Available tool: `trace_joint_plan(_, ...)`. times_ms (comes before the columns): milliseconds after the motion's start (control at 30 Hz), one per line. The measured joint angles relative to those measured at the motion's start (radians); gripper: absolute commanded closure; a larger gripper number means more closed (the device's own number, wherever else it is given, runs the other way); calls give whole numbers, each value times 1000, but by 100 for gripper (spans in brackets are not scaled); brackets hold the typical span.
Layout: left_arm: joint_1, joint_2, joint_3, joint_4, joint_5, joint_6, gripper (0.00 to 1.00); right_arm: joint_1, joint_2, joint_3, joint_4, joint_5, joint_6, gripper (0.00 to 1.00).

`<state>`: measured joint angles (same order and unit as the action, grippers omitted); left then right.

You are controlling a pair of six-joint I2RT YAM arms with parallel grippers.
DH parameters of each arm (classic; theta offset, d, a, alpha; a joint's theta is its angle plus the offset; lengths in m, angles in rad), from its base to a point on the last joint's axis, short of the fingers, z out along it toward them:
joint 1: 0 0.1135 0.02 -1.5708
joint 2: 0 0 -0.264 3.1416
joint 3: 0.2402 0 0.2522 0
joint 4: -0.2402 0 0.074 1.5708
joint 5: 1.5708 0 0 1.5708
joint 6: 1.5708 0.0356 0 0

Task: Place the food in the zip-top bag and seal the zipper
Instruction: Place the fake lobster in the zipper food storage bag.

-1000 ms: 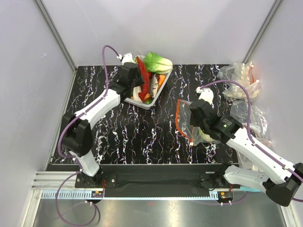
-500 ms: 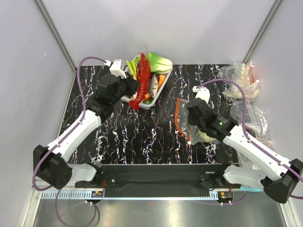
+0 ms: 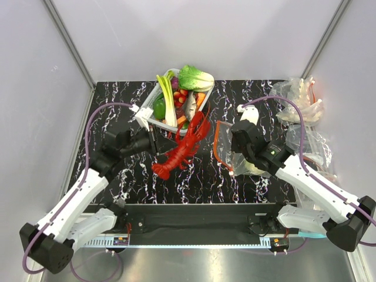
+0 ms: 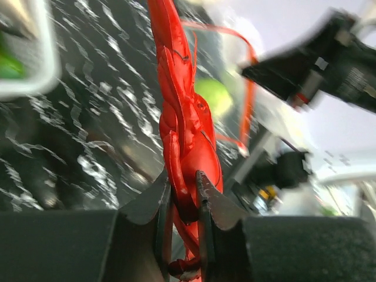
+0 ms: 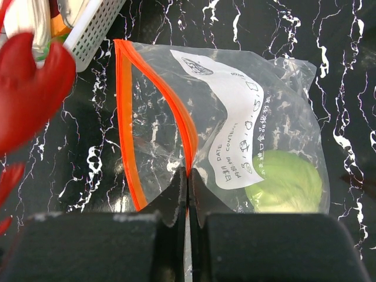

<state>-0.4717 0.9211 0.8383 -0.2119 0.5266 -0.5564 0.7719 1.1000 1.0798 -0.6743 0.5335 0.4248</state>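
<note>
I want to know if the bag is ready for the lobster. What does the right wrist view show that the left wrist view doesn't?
Only the right wrist view: the right gripper shut on one lip of the zip-top bag, and the writing on its white label.
Only the left wrist view: the left gripper shut on the lobster, with the right arm beyond.
Both: the lobster, the orange zipper gaping open, and the green cabbage inside the bag.
</note>
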Motion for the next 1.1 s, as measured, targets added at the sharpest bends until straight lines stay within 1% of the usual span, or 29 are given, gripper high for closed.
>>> trace_joint_plan(233,0,-122,5,-145,150,-26,100,0,0,-1,18,4,-4,100)
trace_joint_plan(400,-1,-122,40,-274,206,-23,100,0,-7,-9,43,2,-13,100)
trace_joint_plan(500,-1,-99,51,-312,227,-24,100,0,-16,-21,60,-6,-22,100)
trace_joint_plan(767,-3,44,52,-304,264,-54,100,-1,-67,-68,98,-66,-37,100)
trace_joint_plan(1100,-46,161,114,-192,277,-153,100,-2,-116,-130,117,-140,-33,100)
